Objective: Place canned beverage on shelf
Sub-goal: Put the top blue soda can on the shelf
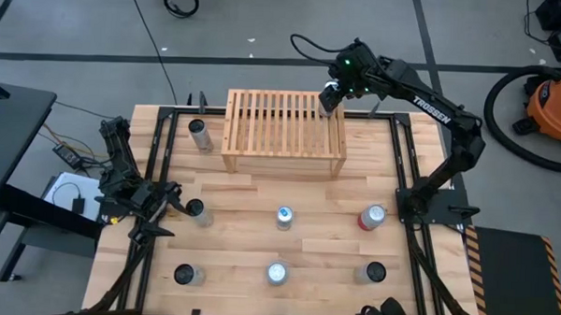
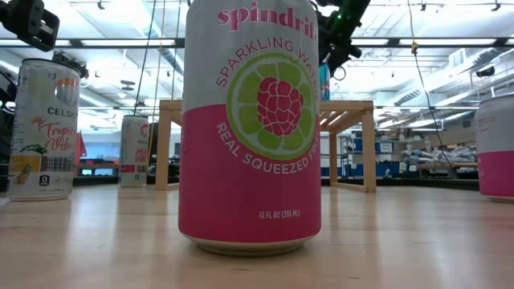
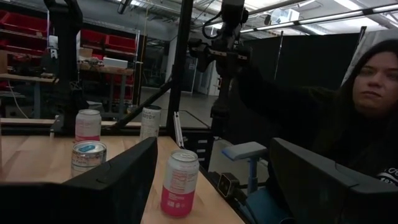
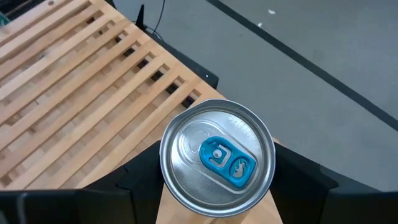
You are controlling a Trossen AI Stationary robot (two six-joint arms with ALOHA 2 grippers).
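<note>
pale wood shelf (image 1: 283, 130) sat at the far side of the bench (image 1: 261, 190). right gripper (image 1: 329, 98) hung over its far right corner, clenched on a silver can (image 4: 217, 158) with a blue tab. left gripper (image 1: 157, 212) parked low at the left edge, fingers apart, holding nothing. more cans scattered around, pink raspberry one (image 2: 250, 120) closest to the low camera.

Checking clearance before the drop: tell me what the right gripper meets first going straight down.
Likely the shelf: the right gripper, shut on the can, points down over its slatted top's corner; depth unclear.
</note>
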